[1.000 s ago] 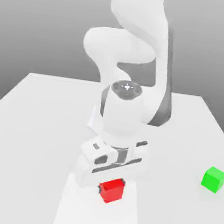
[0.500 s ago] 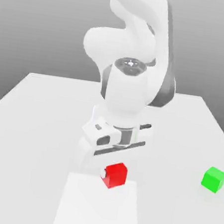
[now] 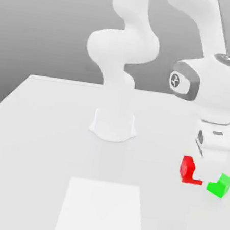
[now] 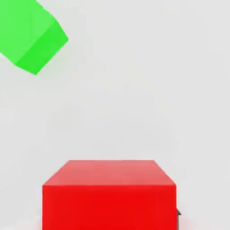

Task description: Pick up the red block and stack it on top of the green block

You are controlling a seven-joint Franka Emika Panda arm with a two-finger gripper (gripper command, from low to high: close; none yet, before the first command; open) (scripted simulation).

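From my remote station, the white arm (image 3: 201,26) hangs over the counter (image 3: 43,127) with the red block (image 3: 187,169) carried in its hand (image 3: 191,171), just beside the green block (image 3: 220,185) and above the surface. The green block, my landmark, sits on the counter at the exterior view's right. To do this step well, I judge that I need to keep the red block higher than the green block's top, centre it squarely over the green block, turn it so the faces line up, then lower gently before letting go; the red block now rides off to the side of the green one but high enough to clear it. The hand is closed tight on the red block, its fingers hidden behind the cube.
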